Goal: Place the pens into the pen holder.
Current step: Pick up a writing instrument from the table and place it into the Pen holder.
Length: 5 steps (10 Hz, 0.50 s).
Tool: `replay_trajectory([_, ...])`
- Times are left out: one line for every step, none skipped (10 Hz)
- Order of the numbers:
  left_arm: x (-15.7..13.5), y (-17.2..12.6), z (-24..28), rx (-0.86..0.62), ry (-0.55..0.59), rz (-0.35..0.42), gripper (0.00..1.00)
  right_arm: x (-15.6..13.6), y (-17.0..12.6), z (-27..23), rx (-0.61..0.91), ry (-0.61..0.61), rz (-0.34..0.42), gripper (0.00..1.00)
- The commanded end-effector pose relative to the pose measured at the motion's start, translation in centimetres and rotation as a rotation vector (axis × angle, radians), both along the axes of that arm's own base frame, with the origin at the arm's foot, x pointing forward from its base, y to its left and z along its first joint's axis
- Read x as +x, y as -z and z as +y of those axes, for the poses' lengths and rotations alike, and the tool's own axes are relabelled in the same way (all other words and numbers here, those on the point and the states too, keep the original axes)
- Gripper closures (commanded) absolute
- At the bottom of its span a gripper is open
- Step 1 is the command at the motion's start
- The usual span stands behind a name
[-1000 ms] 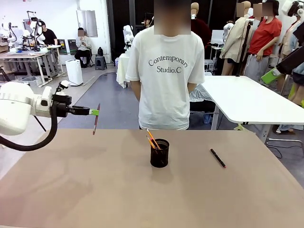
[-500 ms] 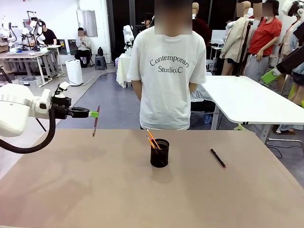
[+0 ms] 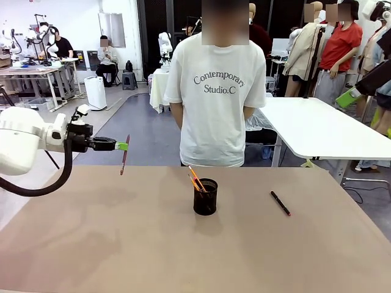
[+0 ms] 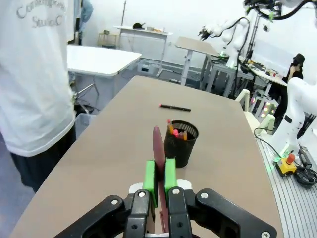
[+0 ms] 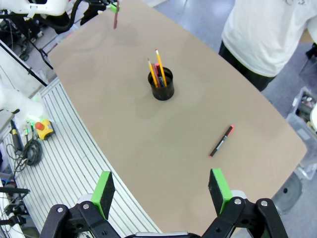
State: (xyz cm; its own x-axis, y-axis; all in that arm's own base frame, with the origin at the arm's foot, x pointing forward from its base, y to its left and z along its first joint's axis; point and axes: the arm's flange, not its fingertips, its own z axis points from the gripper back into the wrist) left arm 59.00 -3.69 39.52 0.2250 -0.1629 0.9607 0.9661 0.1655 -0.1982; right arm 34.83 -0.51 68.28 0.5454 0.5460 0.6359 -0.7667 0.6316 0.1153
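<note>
Left gripper still holds pinkish-brown pen.

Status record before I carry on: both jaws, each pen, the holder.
left jaws: shut on brown pen, held in the air near the far left edge of the table
right jaws: open, holding nothing, high above table
holder: upright, mid-table, orange pencils inside
black pen: lying flat, right of holder
left to place: brown pen, black pen

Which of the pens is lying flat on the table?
The black pen, right of the pen holder. The pinkish-brown pen hangs pinched in the left gripper, and the yellow-orange pencils stand in the holder.
</note>
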Motion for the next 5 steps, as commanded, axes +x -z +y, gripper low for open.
replay_trajectory([-0.1, 0.2, -3.0, -0.076, 0.078, -0.117, 1.00, 0.0, -0.2, 0.2, 0.017, -0.003, 0.000, 0.00])
replay_trajectory([0.1, 0.3, -4.6, -0.098, 0.120, -0.164, 1.00, 0.0, -0.2, 0.2, 0.017, -0.003, 0.000, 0.00])
replay_trajectory([-0.5, 0.4, -6.5, -0.121, 0.157, -0.220, 1.00, 0.0, -0.2, 0.2, 0.017, -0.003, 0.000, 0.00])
replay_trajectory([-0.7, 0.5, -8.4, -0.138, 0.154, -0.354, 1.00, 0.0, -0.2, 0.2, 0.017, -0.003, 0.000, 0.00])
replay_trajectory([-1.0, 0.3, -10.0, -0.165, 0.178, -0.371, 1.00, 0.0, -0.2, 0.2, 0.017, -0.003, 0.000, 0.00])
